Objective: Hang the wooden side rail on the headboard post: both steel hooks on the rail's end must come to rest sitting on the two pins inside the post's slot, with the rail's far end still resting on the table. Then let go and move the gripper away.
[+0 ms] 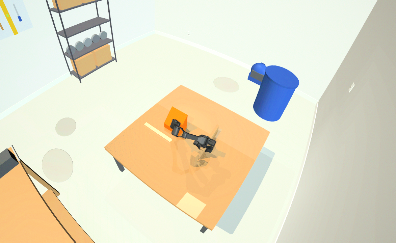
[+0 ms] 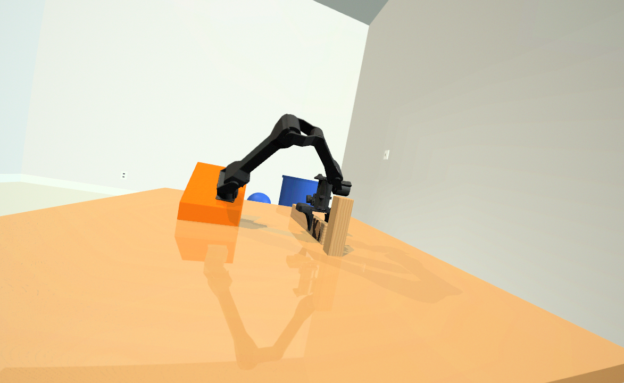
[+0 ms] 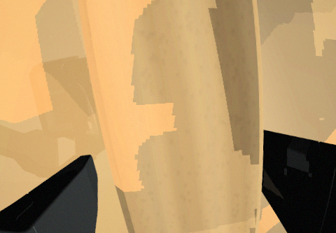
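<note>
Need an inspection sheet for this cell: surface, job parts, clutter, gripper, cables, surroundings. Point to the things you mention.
Surface: wooden table (image 1: 238,135) (image 2: 161,309) (image 3: 17,51), glossy, reflecting the arm.
Side rail (image 1: 215,132) (image 2: 298,215) (image 3: 192,86): lying low, one end near the post.
Headboard post (image 1: 194,160) (image 2: 340,226): upright.
Hooks, pins: can't be made out.
Clutter: pale strip (image 1: 157,132) and pale square (image 1: 191,205), nature unclear.
Gripper (image 1: 203,147) (image 2: 318,225) (image 3: 169,154): fingers astride the rail, partly open; gap visible on one side.
Arm mount: orange block (image 1: 175,114) (image 2: 204,190).
Cables: nothing seen.
Surroundings: blue drum (image 1: 274,96) (image 2: 297,190), shelf unit (image 1: 84,27).
</note>
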You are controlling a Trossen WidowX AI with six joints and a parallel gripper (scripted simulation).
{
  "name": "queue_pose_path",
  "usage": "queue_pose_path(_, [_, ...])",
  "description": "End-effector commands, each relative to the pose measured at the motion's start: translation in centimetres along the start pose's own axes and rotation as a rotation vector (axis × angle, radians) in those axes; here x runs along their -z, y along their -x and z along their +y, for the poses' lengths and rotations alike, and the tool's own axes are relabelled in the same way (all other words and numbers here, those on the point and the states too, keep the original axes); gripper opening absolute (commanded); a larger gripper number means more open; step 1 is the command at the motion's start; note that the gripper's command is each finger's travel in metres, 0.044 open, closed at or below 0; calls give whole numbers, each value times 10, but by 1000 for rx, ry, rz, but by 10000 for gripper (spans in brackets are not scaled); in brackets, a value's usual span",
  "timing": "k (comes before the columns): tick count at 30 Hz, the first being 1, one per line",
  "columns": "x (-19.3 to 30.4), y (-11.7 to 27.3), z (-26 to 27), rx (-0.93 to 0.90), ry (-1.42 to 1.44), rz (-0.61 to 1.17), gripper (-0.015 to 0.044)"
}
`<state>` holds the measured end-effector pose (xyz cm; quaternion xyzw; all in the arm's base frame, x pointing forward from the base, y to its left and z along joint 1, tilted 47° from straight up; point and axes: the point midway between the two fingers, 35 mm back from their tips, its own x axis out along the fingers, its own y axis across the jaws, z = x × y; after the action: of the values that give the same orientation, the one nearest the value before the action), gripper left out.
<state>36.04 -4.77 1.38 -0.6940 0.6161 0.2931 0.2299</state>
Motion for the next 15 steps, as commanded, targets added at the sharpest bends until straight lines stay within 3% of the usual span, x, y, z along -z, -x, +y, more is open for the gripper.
queue_pose_path(1, [0, -1, 0, 1, 2, 4, 177])
queue_pose_path(4, [0, -1, 0, 1, 2, 4, 99])
queue_pose_path(9, [0, -1, 0, 1, 2, 4, 65])
queue_pose_path(12, [0, -1, 0, 1, 2, 4, 0])
queue_pose_path(15, [0, -1, 0, 1, 2, 4, 0])
